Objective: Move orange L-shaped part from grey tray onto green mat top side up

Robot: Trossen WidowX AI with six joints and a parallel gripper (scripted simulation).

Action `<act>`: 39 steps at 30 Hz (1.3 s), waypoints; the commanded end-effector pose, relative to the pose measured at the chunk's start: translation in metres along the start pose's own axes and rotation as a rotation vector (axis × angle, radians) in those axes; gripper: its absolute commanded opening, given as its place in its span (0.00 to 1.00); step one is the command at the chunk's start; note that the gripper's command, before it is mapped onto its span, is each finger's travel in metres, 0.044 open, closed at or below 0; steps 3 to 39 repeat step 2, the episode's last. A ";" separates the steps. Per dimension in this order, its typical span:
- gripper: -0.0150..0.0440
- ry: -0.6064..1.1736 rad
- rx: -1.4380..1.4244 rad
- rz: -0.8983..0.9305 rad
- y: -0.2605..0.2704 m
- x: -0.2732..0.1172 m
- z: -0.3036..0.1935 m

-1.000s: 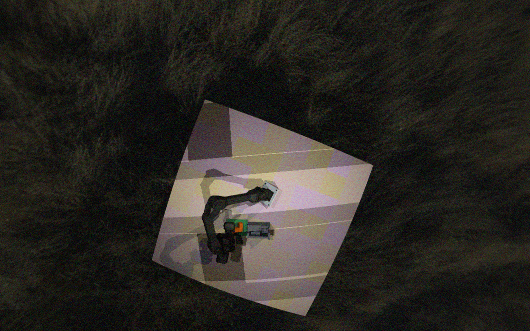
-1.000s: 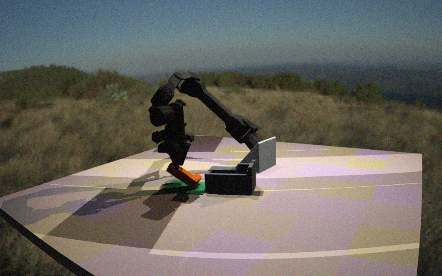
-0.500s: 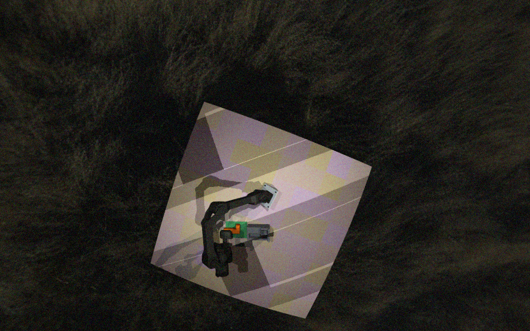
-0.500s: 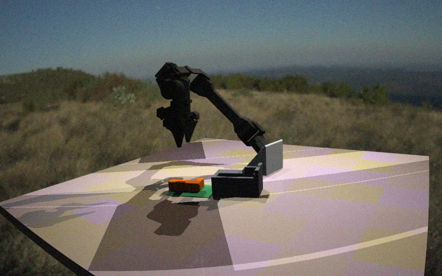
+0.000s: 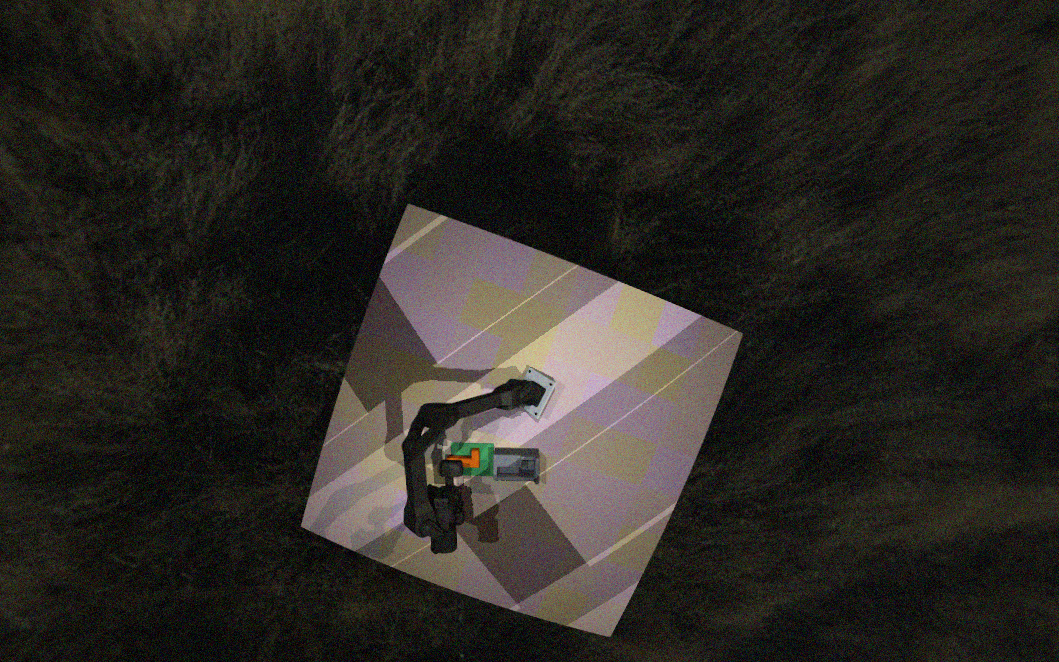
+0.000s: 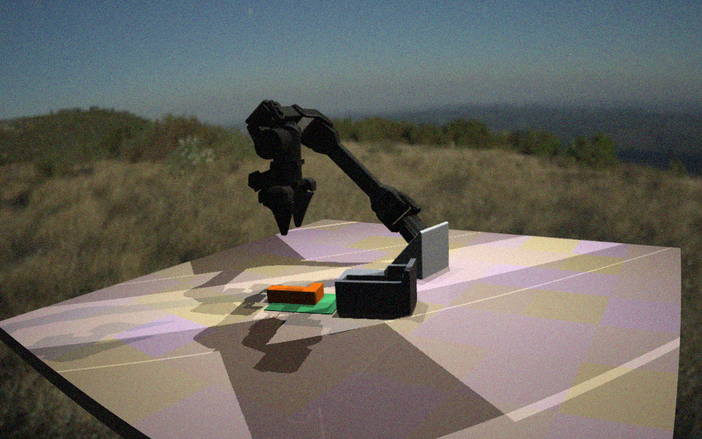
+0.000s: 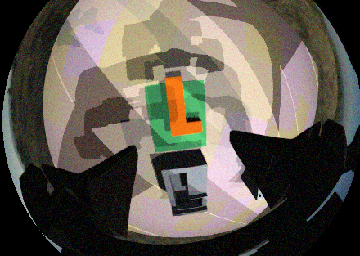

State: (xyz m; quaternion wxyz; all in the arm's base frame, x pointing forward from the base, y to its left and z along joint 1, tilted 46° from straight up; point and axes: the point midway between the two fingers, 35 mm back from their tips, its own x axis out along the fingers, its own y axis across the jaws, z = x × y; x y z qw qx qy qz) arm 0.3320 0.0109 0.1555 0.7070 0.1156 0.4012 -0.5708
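The orange L-shaped part [image 5: 475,457] [image 6: 293,294] [image 7: 177,109] lies flat on the green mat [image 5: 486,462] [image 6: 329,305] [image 7: 196,96]. Its foot is toward the tray, and its long leg's free end reaches slightly past the mat's far edge. In the wrist view its L is turned the same way as the pocket's. The grey tray [image 5: 515,451] [image 6: 372,298] [image 7: 180,159] stands beside the mat, its pocket without the part. My gripper [image 6: 291,230] [image 7: 184,144] is open and empty, well above the part and touching nothing. Its fingertips are hidden in the top view.
The arm's base is at a pale upright plate [image 5: 540,404] [image 6: 435,250], behind the tray in the exterior view. The tray has a raised wall at its end away from the mat. The patterned table [image 5: 624,444] [image 6: 549,305] carries the arm's shadows.
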 end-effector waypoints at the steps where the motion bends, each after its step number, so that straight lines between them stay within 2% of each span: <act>1: 0.93 -0.001 -0.004 0.001 0.000 0.000 0.000; 39: 0.93 -0.001 -0.004 0.001 0.000 0.000 0.000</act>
